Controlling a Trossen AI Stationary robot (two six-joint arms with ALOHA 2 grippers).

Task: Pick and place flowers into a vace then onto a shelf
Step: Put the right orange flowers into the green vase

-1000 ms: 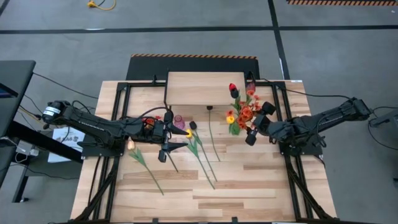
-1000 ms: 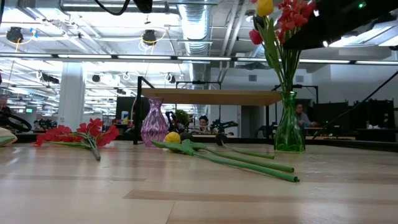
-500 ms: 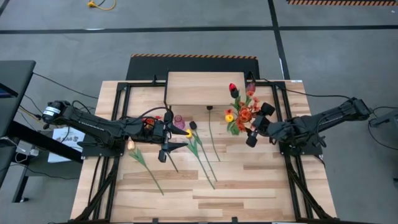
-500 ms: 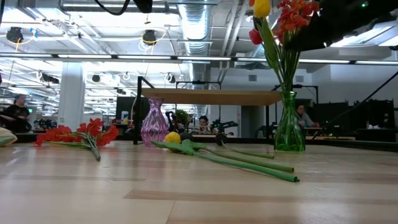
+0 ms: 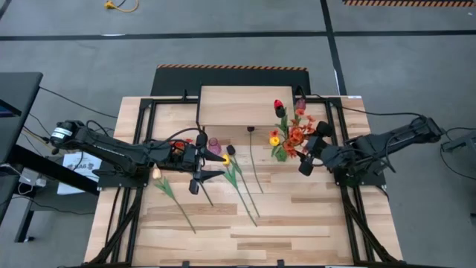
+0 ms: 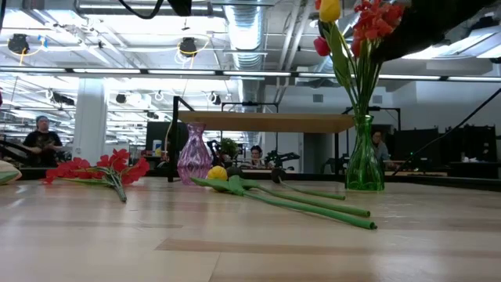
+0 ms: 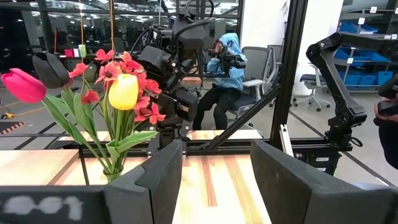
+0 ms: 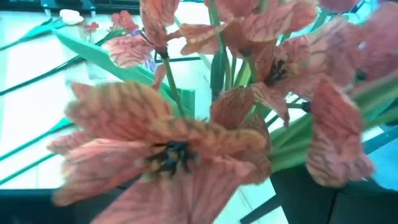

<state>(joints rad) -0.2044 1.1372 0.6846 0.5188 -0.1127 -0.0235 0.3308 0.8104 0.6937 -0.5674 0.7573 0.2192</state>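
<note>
Flowers (image 5: 288,132) partly in green vase (image 6: 364,166), others loose on table (image 5: 297,216); shelf (image 5: 234,106) bare; right gripper (image 5: 312,147) spread wide beside bouquet, left gripper (image 5: 199,175) released, idle.

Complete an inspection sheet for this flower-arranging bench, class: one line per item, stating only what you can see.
Surface: wood-plank table, mostly bare in front.
Job's things: green vase holding a mixed bouquet; purple vase empty; loose flowers lying flat; shelf bare.
Clutter: nothing seen.
Grippers: left gripper open above loose stems; right gripper open beside the bouquet.
Cables: black leads off the table edges.
Surroundings: people seated beyond the table.
</note>
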